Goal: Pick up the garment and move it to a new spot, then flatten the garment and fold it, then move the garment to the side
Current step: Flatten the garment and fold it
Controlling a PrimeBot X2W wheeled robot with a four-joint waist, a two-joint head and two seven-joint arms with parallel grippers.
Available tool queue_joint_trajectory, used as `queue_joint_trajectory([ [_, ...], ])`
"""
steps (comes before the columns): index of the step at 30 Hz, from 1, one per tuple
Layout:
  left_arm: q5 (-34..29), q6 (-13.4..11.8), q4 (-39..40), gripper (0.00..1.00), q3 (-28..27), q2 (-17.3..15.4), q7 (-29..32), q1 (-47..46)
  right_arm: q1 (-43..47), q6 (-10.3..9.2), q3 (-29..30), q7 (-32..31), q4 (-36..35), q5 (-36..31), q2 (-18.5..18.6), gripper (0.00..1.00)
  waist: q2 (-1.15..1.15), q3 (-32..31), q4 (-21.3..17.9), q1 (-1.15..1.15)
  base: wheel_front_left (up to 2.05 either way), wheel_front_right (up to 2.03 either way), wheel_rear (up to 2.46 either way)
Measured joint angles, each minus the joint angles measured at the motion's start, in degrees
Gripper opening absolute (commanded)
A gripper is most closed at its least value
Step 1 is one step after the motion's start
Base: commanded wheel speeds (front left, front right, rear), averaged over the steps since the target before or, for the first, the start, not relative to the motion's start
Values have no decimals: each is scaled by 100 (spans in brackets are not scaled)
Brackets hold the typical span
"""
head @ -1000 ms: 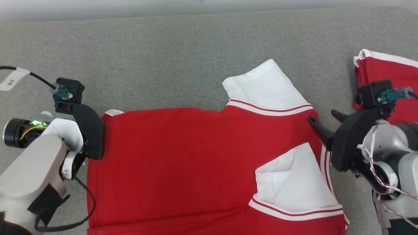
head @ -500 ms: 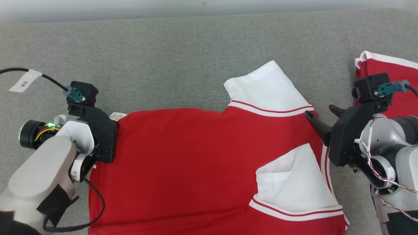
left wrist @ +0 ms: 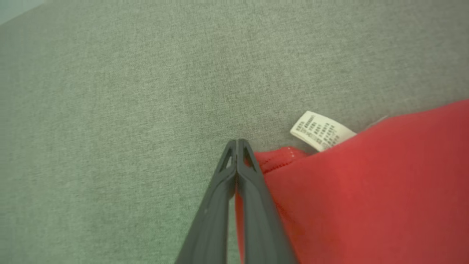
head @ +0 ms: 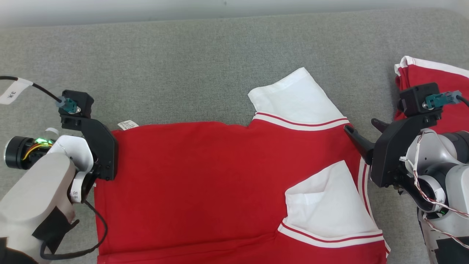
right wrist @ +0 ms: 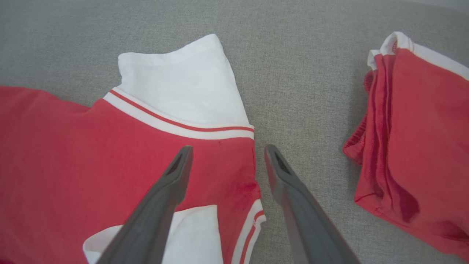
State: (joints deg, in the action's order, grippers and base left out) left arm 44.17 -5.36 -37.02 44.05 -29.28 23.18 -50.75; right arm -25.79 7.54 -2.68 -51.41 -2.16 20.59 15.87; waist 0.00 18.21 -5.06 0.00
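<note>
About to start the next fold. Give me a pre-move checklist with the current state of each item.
1. Left gripper shut at the hem corner beside the care label: ok.
2. Fabric pinched between its fingers: cannot tell.
3. Right gripper gripping the shoulder corner: not ok; open, astride the edge of the garment.
4. Its body flat: ok.
5. Both sleeves folded in: not ok; near sleeve lies on the body, far sleeve sticks out.
6. Second folded garment apart from this one: ok.

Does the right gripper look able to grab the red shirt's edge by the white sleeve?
Probably yes: the right gripper is open, its jaws appearing either side of the edge of the red shirt just below the white sleeve, with nothing in between.
</note>
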Motion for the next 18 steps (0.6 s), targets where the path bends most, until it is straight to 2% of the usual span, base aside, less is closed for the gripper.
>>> queue_joint_trajectory([
  [3, -32, -78, -40, 0, 0, 16, -94, 2, 16, 1, 5, 2, 24, -1, 2, 100, 0, -35, 30, 0, 0, 0, 0],
  [12, 33, -74, -68, 0, -11, 24, -143, 53, -5, 0, -11, -53, 99, -3, -9, 100, 0, -160, 89, 0, 0, 0, 0],
  [18, 464, -41, 115, 0, -382, 62, -250, 110, -946, 0, 225, -156, 572, -304, -261, 100, 0, 24, 47, 0, 0, 0, 0],
])
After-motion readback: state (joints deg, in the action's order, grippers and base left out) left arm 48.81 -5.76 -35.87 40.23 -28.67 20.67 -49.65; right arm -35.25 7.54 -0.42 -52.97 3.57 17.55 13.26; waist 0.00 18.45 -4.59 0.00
